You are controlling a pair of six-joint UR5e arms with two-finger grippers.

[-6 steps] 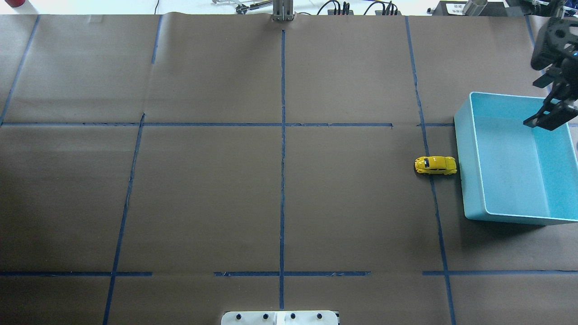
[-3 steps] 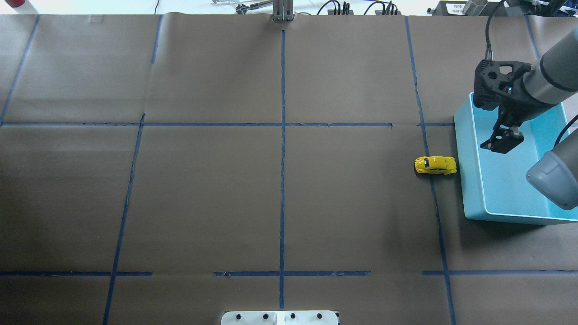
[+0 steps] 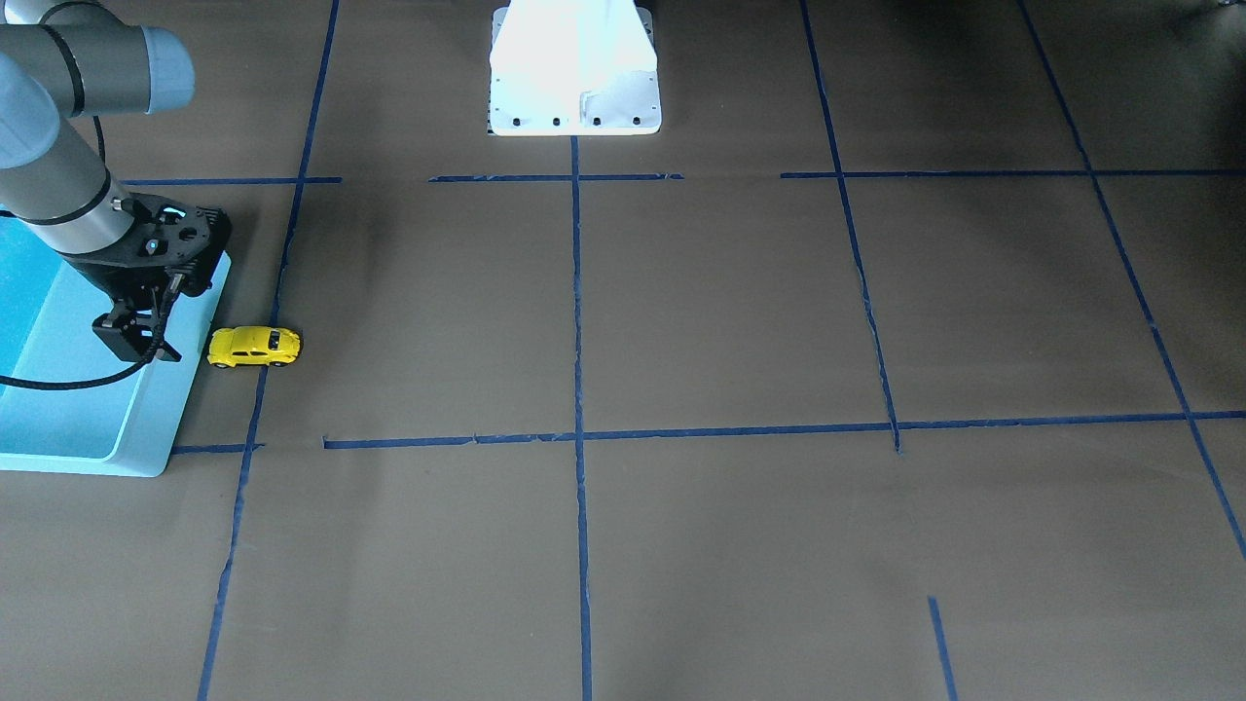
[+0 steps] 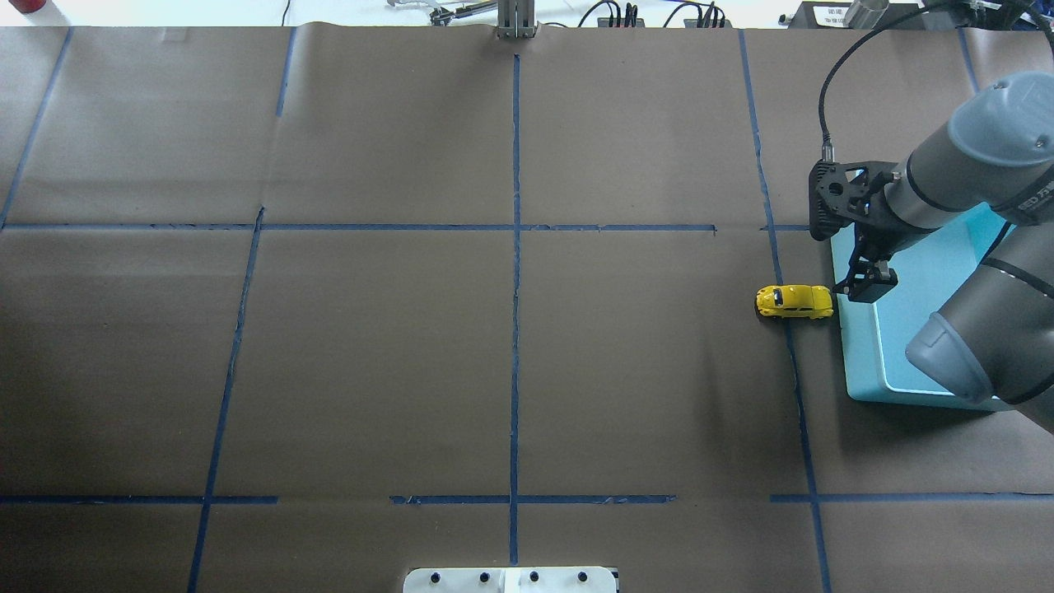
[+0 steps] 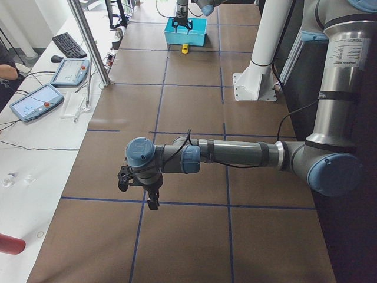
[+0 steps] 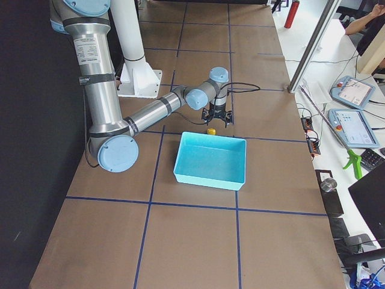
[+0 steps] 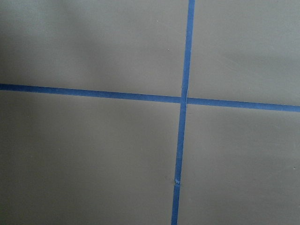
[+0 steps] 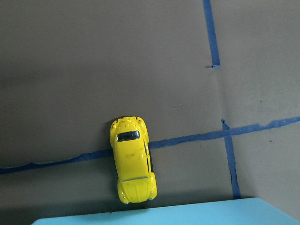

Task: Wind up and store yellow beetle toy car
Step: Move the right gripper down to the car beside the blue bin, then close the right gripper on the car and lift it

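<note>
The yellow beetle toy car point(image 4: 795, 301) stands on the brown paper right beside the outer wall of the turquoise bin point(image 4: 856, 362). It also shows in the front view point(image 3: 253, 347) and in the right wrist view point(image 8: 133, 161), nose toward the bin rim point(image 8: 164, 216). My right gripper point(image 4: 865, 282) hangs above the bin's wall nearest the car, apart from the car, and looks open and empty in the front view point(image 3: 138, 341). My left gripper point(image 5: 150, 197) shows only in the left side view, far from the car over bare paper. I cannot tell whether it is open or shut.
The robot's white base point(image 4: 510, 579) is at the table's near edge. Blue tape lines point(image 4: 515, 247) cross the brown paper. Tablets and a keyboard point(image 5: 65, 44) lie on the side bench beyond the table. A metal post point(image 4: 515, 21) stands at the far edge.
My right arm has swung left across the bin, from its far right corner to its wall next to the car. The car has not moved.
</note>
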